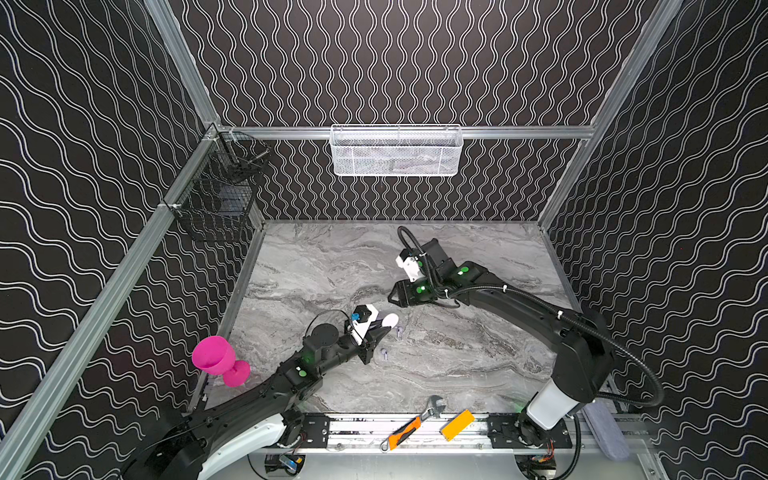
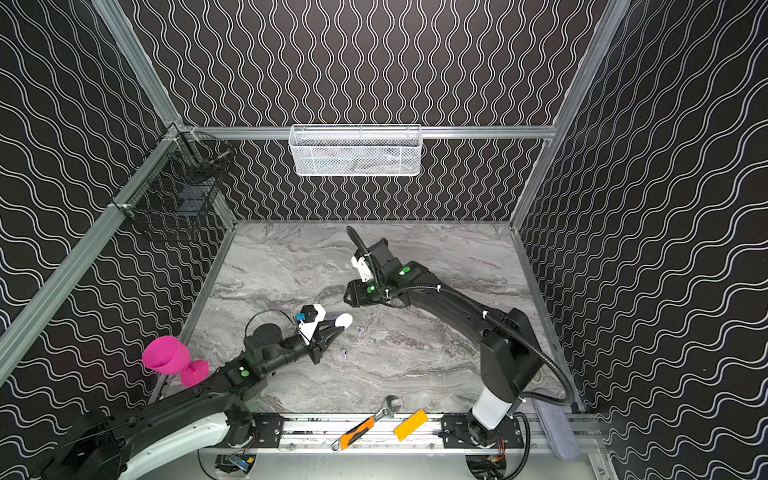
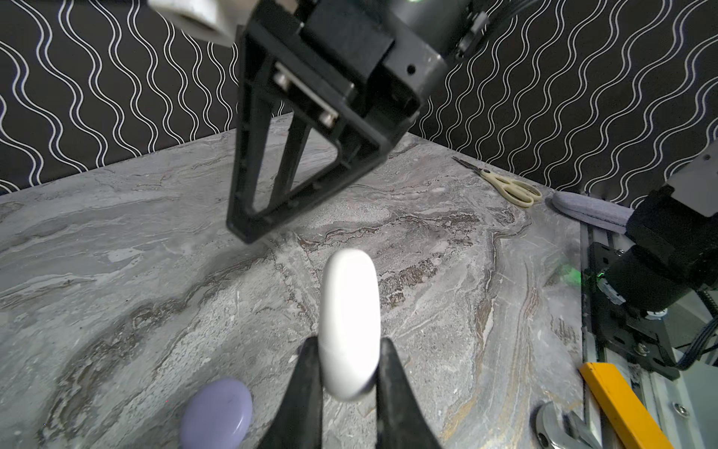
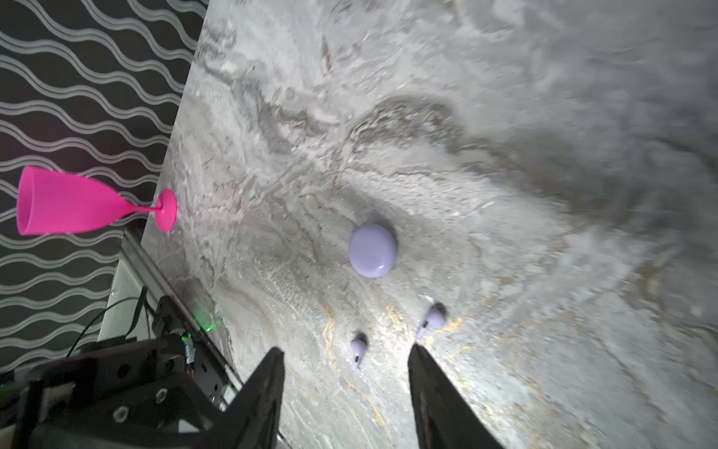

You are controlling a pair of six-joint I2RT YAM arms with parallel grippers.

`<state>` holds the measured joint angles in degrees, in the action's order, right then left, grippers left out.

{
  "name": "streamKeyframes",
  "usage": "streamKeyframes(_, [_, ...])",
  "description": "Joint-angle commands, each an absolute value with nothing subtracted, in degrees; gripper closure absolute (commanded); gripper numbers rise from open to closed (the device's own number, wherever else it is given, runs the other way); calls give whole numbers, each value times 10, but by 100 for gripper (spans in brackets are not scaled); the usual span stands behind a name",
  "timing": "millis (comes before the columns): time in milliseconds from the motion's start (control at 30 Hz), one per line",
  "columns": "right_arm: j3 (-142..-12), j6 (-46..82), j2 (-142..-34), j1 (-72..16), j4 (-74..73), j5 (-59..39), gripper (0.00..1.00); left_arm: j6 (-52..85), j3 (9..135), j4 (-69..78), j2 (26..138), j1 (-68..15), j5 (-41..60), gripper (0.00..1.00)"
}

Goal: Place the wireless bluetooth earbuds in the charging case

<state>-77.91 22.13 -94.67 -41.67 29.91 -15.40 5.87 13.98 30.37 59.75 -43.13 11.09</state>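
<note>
Black left gripper [image 3: 348,344] was clamped on the white charging case [image 3: 349,307], pinching it edge-on across its flat faces. Lid looked shut and the case looked clear of the marble table [image 1: 332,266]. In both top views the case [image 1: 390,320] stuck out past the fingertips toward the table's middle. Right gripper [image 4: 345,352] had its jaws spread with nothing between them and hovered over the marble. In the right wrist view the two lavender earbuds [image 4: 357,346] lay loose on the table just past its fingertips, one in line with the gap and the second earbud [image 4: 434,318] close to one fingertip. They lay apart from each other. The lavender case [image 4: 373,250] lay flat and closed farther out, not touching either earbud; the left wrist view showed it [image 3: 217,414] beside the left fingers. In both top views one earbud [image 1: 400,331] lay just beside the white case and the other [image 2: 344,353] nearer the front edge, both nearer the left gripper than the right one. A pink goblet [image 1: 214,357] stood upright at the table's front left. A wrench [image 1: 434,405] and a yellow block [image 1: 457,424] lay on the front rail. Scissors [image 3: 505,186] lay near the table's right edge.
</note>
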Motion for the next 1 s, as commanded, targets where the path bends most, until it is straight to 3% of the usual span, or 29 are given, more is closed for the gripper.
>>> streamKeyframes(0, [-759, 238, -922, -405, 271, -138, 46, 66, 146, 327, 605, -431, 107, 99])
streamKeyframes(567, [-659, 218, -861, -361, 225, -115, 39, 108, 185, 265, 634, -432, 76, 99])
streamKeyframes(967, [-510, 208, -781, -343, 108, -77, 32, 137, 292, 160, 694, -432, 65, 100])
